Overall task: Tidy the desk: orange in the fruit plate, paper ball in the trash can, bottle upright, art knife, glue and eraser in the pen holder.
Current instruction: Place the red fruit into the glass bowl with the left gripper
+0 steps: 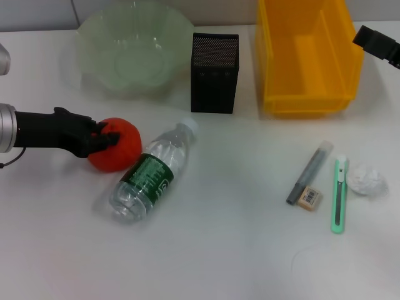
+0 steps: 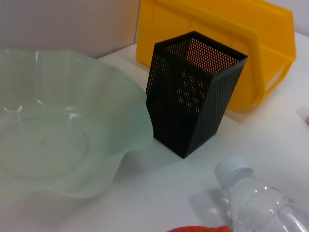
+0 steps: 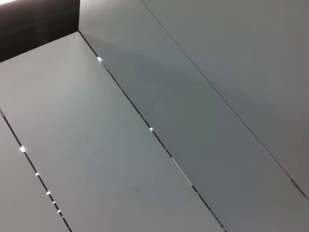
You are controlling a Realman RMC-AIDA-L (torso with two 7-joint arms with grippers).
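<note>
My left gripper [image 1: 107, 139] reaches in from the left and its black fingers are closed around the orange [image 1: 119, 147], which rests on the table. A sliver of the orange [image 2: 198, 228] shows in the left wrist view. The clear water bottle [image 1: 150, 178] lies on its side right beside the orange; its cap [image 2: 232, 170] shows in the left wrist view. The green glass fruit plate [image 1: 94, 31] stands behind. The black mesh pen holder [image 1: 214, 75] and the yellow trash bin [image 1: 306, 103] stand at the back. The grey glue stick [image 1: 309, 173], eraser [image 1: 309, 199], green art knife [image 1: 339, 195] and paper ball [image 1: 367, 180] lie at the right. My right gripper [image 1: 378, 44] is parked at the far upper right.
In the left wrist view the fruit plate [image 2: 58, 130], pen holder [image 2: 193, 92] and yellow bin [image 2: 231, 29] stand close together. The right wrist view shows only grey wall panels.
</note>
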